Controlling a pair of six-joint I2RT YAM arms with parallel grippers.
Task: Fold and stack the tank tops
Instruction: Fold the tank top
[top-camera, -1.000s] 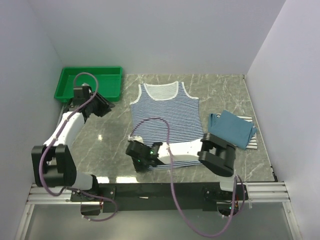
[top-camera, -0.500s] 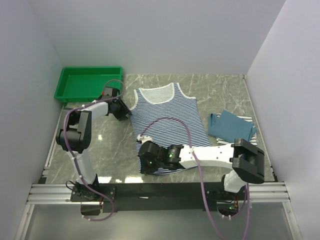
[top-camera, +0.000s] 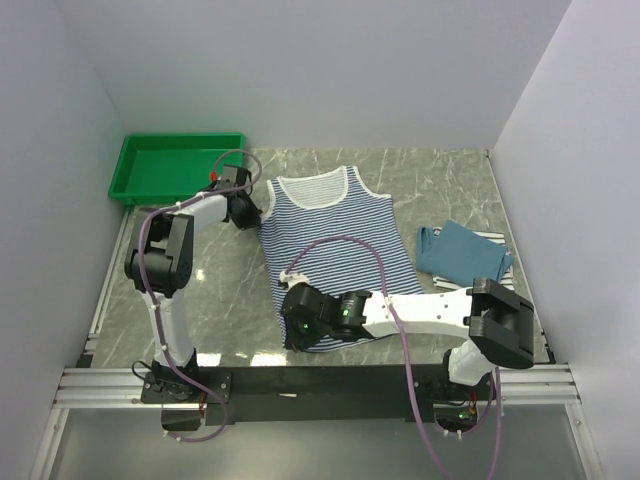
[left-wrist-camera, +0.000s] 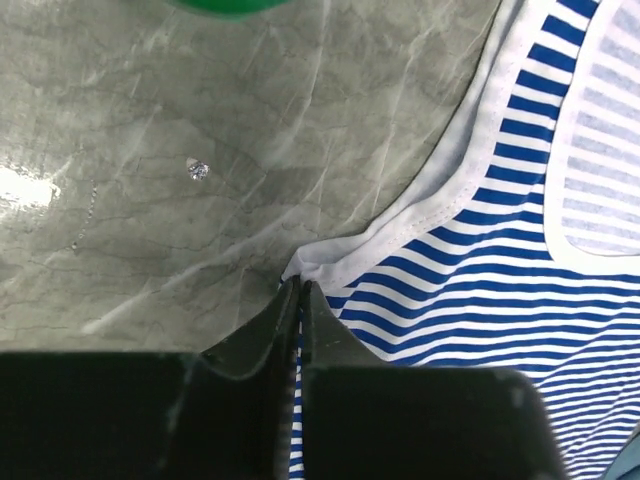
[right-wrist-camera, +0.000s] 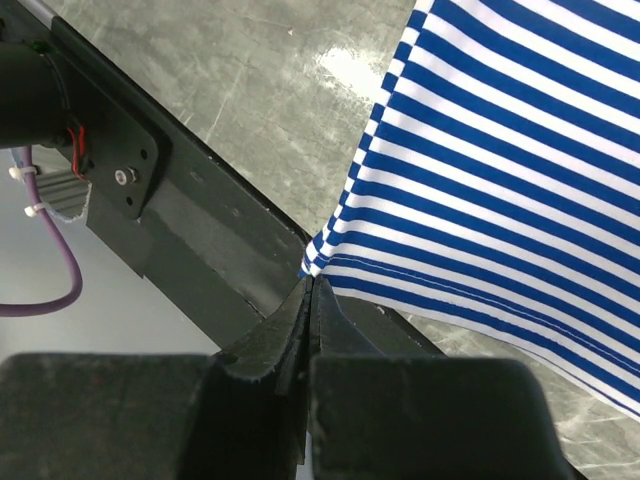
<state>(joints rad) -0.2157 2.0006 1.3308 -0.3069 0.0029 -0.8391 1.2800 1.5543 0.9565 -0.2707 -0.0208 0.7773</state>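
Left gripper (left-wrist-camera: 300, 292) pinched tight on striped top (top-camera: 335, 235), at white armhole trim. Right gripper (right-wrist-camera: 312, 288) pinched on its near hem corner. Top spread mid-table (top-camera: 220, 290), grey marble. Teal top (top-camera: 462, 255) folded right. Green tray (top-camera: 175, 165) far left. Pale walls (top-camera: 300, 70).

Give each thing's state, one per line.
blue-and-white striped tank top, spread flat, unfolded
left gripper, shut on its armhole corner
right gripper, shut on its hem corner
teal-blue tank top, folded
black-striped tank top, mostly under the teal-blue one
green tray, empty
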